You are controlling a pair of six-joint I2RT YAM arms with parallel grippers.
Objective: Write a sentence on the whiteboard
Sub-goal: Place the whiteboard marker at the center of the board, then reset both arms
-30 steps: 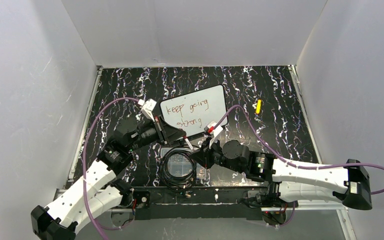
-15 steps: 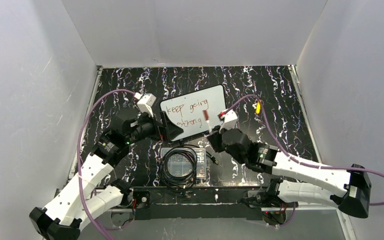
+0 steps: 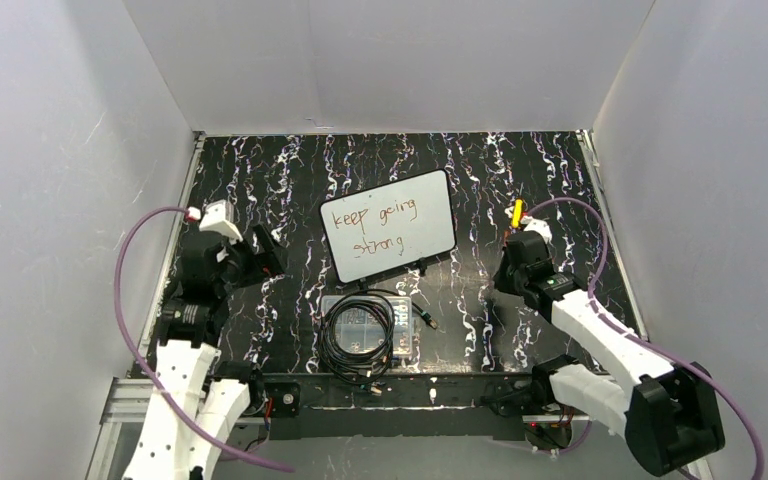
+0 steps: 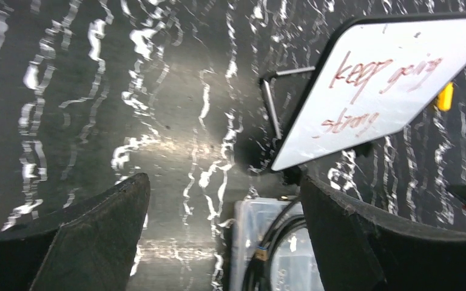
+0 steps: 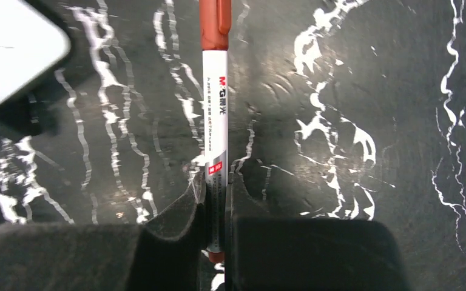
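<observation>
One whiteboard [image 3: 388, 225], one marker [image 5: 216, 91], one clear box [image 3: 407, 340], one yellow piece [image 3: 517, 212].

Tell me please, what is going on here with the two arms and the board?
The board stands propped mid-table with the sentence "keep going strong" already written on it. The right arm, off to the board's right, holds a marker in its shut jaws; the red cap looks to be on. The left arm is to the board's left, jaws open and empty. Neither touches the board.
</observation>
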